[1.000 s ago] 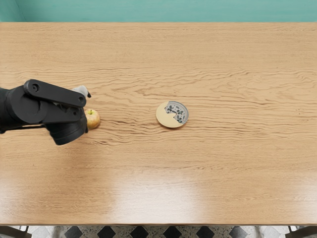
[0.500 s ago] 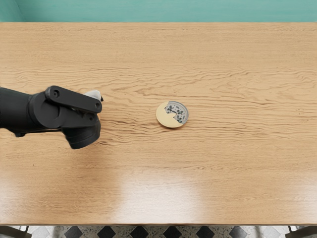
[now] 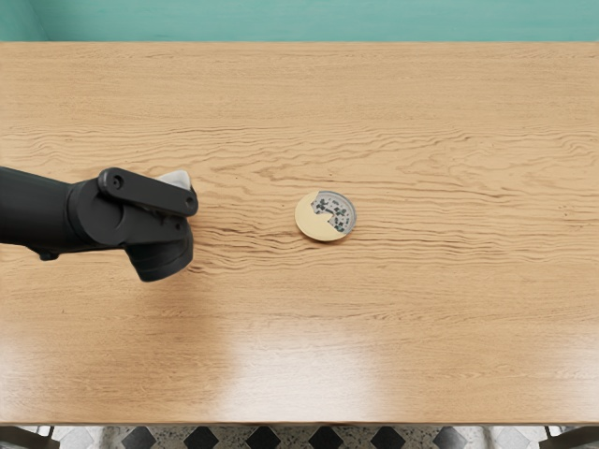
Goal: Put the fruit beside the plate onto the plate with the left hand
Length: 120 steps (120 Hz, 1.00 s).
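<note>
The wooden table (image 3: 421, 327) filled nearly the whole head view, its grain running from left edge to right edge. A teal wall (image 3: 299, 19) lay behind the far edge, and a strip of checkered floor (image 3: 281, 437) showed below the near edge.

The black left arm (image 3: 37, 217) entered over the left edge, about midway between the far and near edges. Its long axis ran roughly parallel to the near edge and pointed toward the table's centre. The left hand (image 3: 154, 229) was a dark bulk low over the left part of the table, with one pale grey part (image 3: 175, 178) showing at its far side. Whether the hand was spread, closed or gripping anything could not be told.

The plate (image 3: 326, 216) lay flat near the table's centre, well apart from the hand. It was small, round and cream-yellow, with a grey mottled patch on its right portion that was too small to read.

The fruit was hidden, so its position and orientation could not be told.
</note>
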Each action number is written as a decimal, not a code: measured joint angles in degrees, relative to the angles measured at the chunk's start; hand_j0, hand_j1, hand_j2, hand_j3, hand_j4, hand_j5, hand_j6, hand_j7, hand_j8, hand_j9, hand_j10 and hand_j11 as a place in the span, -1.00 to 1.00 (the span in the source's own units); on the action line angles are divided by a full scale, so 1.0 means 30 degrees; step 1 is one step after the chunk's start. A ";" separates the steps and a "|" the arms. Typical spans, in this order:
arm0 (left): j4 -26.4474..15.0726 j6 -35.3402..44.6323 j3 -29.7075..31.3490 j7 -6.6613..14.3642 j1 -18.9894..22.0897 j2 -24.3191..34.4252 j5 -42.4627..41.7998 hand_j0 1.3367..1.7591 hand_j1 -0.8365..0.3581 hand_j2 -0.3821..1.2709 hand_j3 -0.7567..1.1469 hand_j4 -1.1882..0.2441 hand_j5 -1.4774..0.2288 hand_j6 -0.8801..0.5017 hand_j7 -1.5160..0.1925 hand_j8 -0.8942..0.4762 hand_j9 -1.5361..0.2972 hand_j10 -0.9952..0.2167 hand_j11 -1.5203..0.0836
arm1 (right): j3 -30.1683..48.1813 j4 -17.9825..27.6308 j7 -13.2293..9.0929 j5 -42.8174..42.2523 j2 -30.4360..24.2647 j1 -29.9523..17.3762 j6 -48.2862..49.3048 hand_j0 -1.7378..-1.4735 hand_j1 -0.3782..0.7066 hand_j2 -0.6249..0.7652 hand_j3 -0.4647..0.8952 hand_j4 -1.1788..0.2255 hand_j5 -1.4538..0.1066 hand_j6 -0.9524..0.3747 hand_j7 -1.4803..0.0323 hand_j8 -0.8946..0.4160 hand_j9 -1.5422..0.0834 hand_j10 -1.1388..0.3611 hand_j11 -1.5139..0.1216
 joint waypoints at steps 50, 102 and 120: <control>0.0536 -0.0028 0.0261 0.0013 0.0320 -0.0284 -0.0016 0.51 -0.02 -0.45 -0.20 -0.14 -0.18 -0.53 -0.13 -0.26 -0.16 -0.14 -0.06 | 0.0000 0.0000 0.0000 0.0000 0.0000 0.0008 0.0000 -0.40 -0.87 -0.11 -0.32 0.63 0.80 0.38 0.89 0.31 0.84 0.47 0.79; 0.0354 -0.0019 0.0287 0.0061 -0.0569 -0.0382 0.0010 0.45 -0.03 -0.30 -0.20 -0.46 -0.54 -0.63 -0.49 -0.22 -0.51 -0.11 -0.48 | 0.0000 0.0018 0.0000 0.0000 0.0000 0.0025 0.0004 -0.40 -0.87 -0.11 -0.32 0.63 0.80 0.38 0.89 0.31 0.84 0.47 0.79; 0.0211 -0.0062 0.0145 0.0053 -0.1755 -0.0582 -0.0366 0.45 -0.09 -0.09 -0.20 -0.47 -0.60 -0.69 -0.54 -0.21 -0.55 -0.06 -0.52 | 0.0000 0.0026 0.0000 0.0000 0.0000 0.0028 0.0001 -0.40 -0.87 -0.11 -0.32 0.63 0.80 0.38 0.89 0.31 0.84 0.47 0.79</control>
